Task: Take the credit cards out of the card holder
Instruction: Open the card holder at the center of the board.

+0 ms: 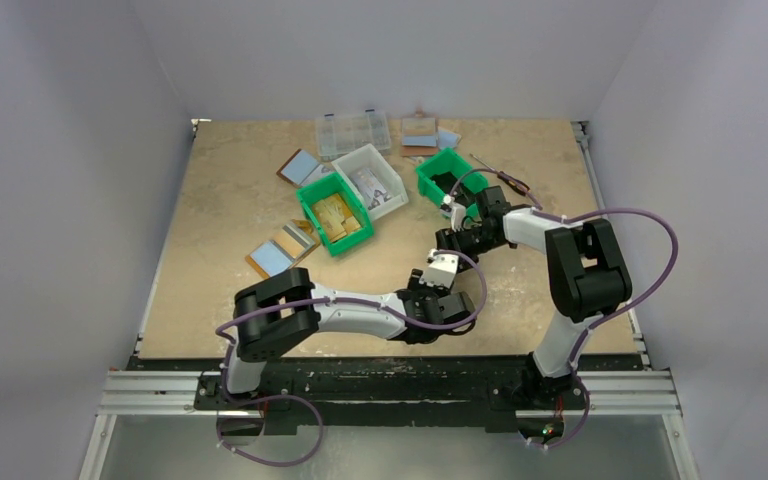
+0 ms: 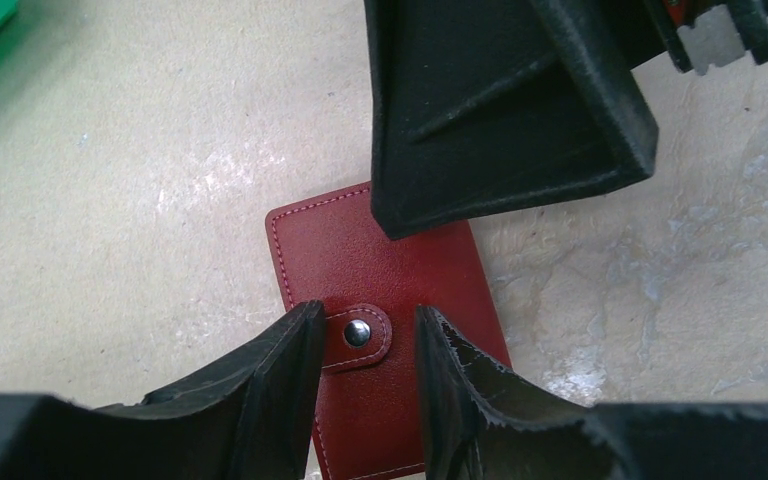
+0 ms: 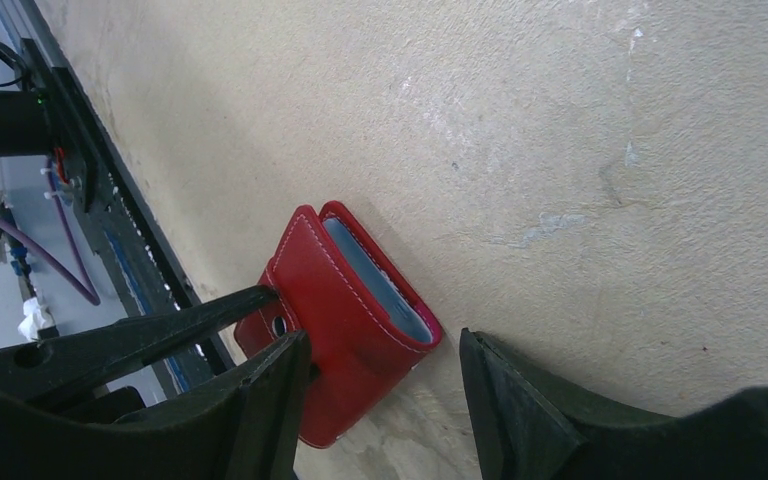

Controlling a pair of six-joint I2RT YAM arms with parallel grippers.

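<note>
The card holder (image 2: 380, 270) is a dark red bifold lying closed and flat on the table, its snap tab (image 2: 357, 333) fastened. My left gripper (image 2: 365, 320) is open, with one finger on each side of the tab, low over the holder. My right gripper (image 3: 382, 345) is open over the holder's (image 3: 345, 310) other end, and one of its fingers (image 2: 500, 110) rests at the far edge. A pale blue-grey inner panel (image 3: 375, 275) shows in the holder's slightly parted edge. The credit cards are hidden. In the top view both grippers (image 1: 438, 268) (image 1: 452, 237) meet and cover the holder.
Two green bins (image 1: 335, 215) (image 1: 448, 178), a white bin (image 1: 375, 180) and a clear organizer box (image 1: 353, 132) stand at the back. Tan-rimmed bifolds (image 1: 280, 250) (image 1: 300, 165) lie to the left. A screwdriver (image 1: 500, 175) lies at the back right. The table's black front rail (image 3: 110, 200) is close to the holder.
</note>
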